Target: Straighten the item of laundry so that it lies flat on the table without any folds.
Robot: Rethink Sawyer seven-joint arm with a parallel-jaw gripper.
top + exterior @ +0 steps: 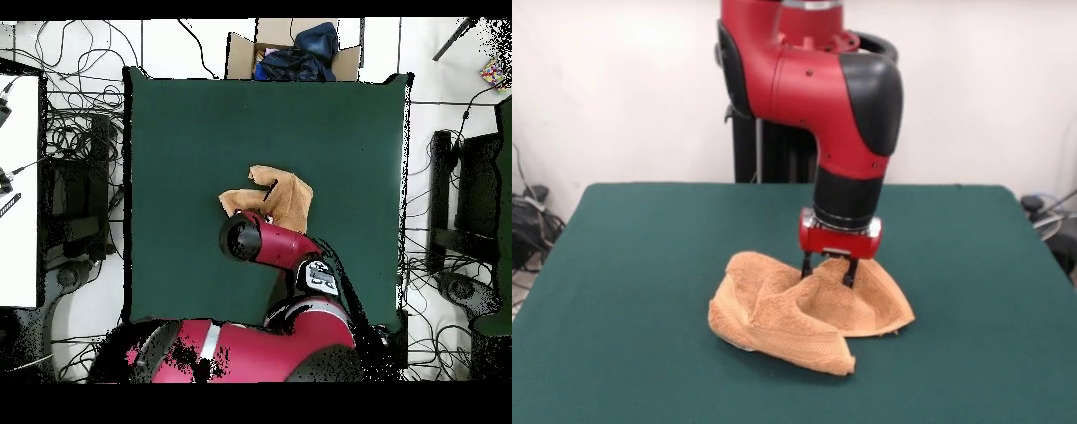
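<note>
The item of laundry [803, 309], an orange-tan terry towel, lies crumpled near the middle of the green table [644, 265], with raised folds and a hollow in its centre. My gripper [827, 269] stands straight down over the towel's far side. Its two dark fingers [806, 265] are sunk into the cloth, and a ridge of towel is pinched up between them. In the overhead view the towel [282, 195] shows on the table [190, 150] just beyond the arm's red and black elbow [262, 240], which hides the gripper.
Wide green tabletop surrounds the towel on all sides. Beyond the table's far edge in the overhead view stands a cardboard box [240, 50] with dark cloth in it. Cables lie on the floor around the table.
</note>
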